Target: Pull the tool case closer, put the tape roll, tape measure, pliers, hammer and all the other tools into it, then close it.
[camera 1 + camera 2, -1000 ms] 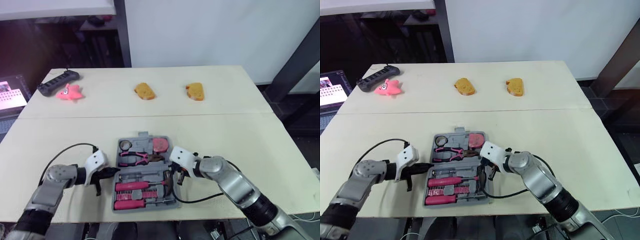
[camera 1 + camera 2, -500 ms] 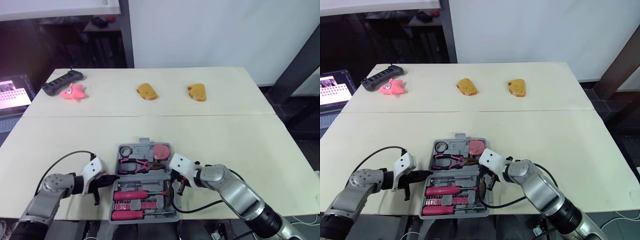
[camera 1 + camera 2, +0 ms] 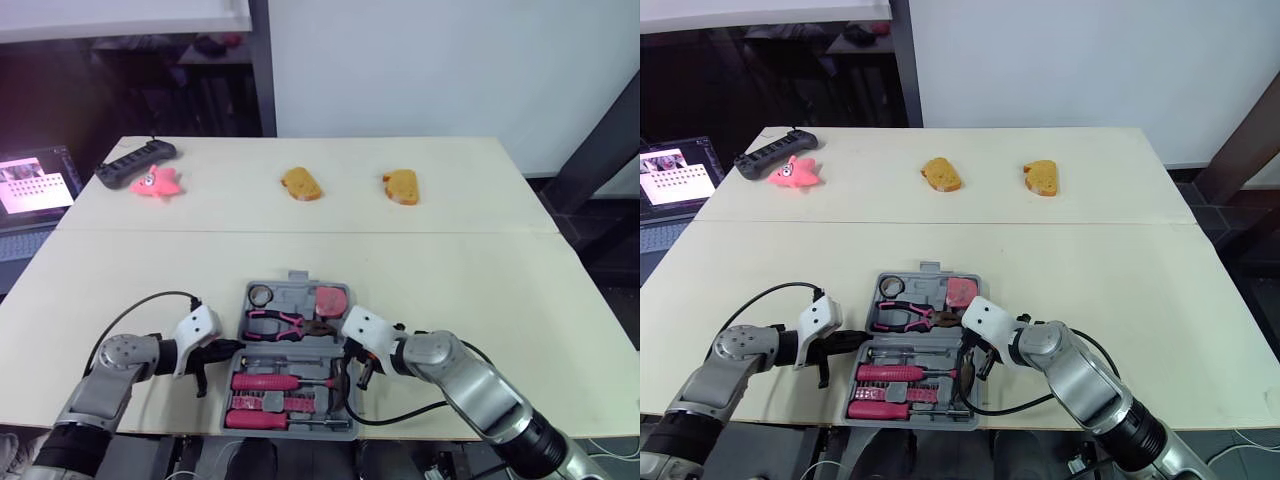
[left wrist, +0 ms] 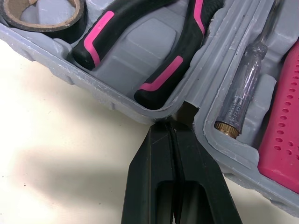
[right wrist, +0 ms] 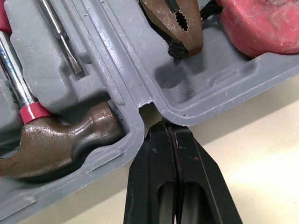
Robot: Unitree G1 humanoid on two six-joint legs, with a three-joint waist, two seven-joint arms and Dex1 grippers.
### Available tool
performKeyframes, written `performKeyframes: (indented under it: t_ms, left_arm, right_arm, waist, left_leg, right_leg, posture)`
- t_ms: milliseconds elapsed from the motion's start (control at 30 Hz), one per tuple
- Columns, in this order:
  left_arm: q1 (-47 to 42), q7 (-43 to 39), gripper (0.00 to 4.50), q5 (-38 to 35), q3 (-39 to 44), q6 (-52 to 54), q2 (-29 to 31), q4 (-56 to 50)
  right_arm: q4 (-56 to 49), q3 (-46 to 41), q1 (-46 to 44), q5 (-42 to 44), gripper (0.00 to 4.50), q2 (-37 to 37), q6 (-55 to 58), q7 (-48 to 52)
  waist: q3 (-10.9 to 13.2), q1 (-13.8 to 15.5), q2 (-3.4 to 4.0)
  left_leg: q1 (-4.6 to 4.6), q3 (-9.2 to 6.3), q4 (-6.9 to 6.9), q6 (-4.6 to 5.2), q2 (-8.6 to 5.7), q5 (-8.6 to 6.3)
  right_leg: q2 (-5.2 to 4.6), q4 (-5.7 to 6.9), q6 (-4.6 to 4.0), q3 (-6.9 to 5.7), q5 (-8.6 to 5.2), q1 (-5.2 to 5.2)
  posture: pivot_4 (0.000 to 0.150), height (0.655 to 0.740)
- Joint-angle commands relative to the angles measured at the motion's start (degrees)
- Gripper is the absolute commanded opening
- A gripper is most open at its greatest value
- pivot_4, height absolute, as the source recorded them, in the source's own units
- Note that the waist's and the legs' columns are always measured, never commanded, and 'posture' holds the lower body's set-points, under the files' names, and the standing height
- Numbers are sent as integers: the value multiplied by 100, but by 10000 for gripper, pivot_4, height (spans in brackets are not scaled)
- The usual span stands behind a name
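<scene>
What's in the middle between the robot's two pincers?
The open grey tool case lies between the left pincer and right pincer, each shut at a hinge end, seen in both eye views.

Pliers [image 3: 282,322], hammer [image 5: 60,142], tape roll [image 3: 260,295] inside tool case [image 3: 296,299].

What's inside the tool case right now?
The open tool case holds the tape roll, pliers and tape measure in its far half, and the hammer, a screwdriver and a pink bit holder in its near half. What lies beneath the tools is covered.

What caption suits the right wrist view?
Shut right tool at hinge notch of open tool case, between hammer and pliers.
</scene>
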Motion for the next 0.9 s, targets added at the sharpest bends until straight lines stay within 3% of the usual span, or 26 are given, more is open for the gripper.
performKeyframes:
  t_ms: [33, 900]
  left_arm:
    - [-141, 24, 344, 44, -249, -73, -168, 24]
    - [144, 35, 344, -56, -80, 118, -7, -288]
  right_arm:
    - [16, 256, 107, 178, 0, 104, 53, 41]
    - [3, 109, 194, 255, 0, 24, -62, 14]
  waist:
    - [-3, 2, 2]
    - [-4, -34, 1]
  left_leg:
    - [0, 0, 0, 0, 0, 0]
    - [-14, 0, -9, -1, 0, 0]
  right_leg:
    - [0, 0, -1, 0, 0, 0]
    - [0, -43, 11, 0, 6, 2]
  posture:
    - [1500, 7400]
    - [1500, 7400]
